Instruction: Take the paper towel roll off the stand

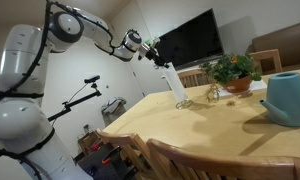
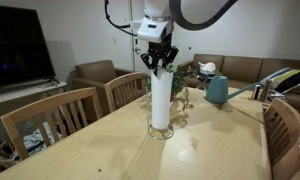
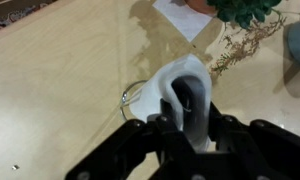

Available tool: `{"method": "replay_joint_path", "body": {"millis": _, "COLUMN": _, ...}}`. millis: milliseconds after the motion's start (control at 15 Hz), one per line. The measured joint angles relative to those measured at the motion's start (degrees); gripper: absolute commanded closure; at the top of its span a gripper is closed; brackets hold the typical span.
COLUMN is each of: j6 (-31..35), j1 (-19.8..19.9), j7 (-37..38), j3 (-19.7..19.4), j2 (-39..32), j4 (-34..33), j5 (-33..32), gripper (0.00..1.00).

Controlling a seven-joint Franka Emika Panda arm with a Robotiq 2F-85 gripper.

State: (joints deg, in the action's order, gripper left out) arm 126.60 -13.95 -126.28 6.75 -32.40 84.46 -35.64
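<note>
Grips upright roll [image 2: 161, 100], seated on stand [image 3: 130, 96] on table [image 2: 100, 150], by its top rim with gripper [image 2: 158, 68] narrowed, one finger on each outer side; could slip off soft paper, or drag stand up and topple it toward plant [image 1: 233, 70] if pulled off-vertical.

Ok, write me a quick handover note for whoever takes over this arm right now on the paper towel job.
Claw: closed on the top end of the paper towel roll, with one finger on each outer side.
Roll: upright on the stand, which sits on the wooden table.
Done: the reach and the grip.
Left: lift the roll straight up until it clears the stand, then put it down.
</note>
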Motion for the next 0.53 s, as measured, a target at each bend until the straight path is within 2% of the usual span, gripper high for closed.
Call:
{"method": "replay_joint_path", "body": {"millis": 67, "j6": 1.5, "j1": 0.1, "j7": -2.3, "j3": 0.0, "j2": 0.3, "j4": 0.7, "j5": -0.6, "gripper": 0.52}}
{"method": "replay_joint_path", "body": {"millis": 333, "j6": 9.5, "j1": 1.3, "j7": -10.5, "j3": 0.2, "j2": 1.0, "j4": 3.3, "j5": -1.3, "gripper": 0.62}}
{"method": "replay_joint_path", "body": {"millis": 533, "j6": 15.0, "j1": 2.8, "j7": -15.0, "j3": 0.4, "j2": 1.0, "j4": 5.3, "j5": -1.1, "gripper": 0.63}}
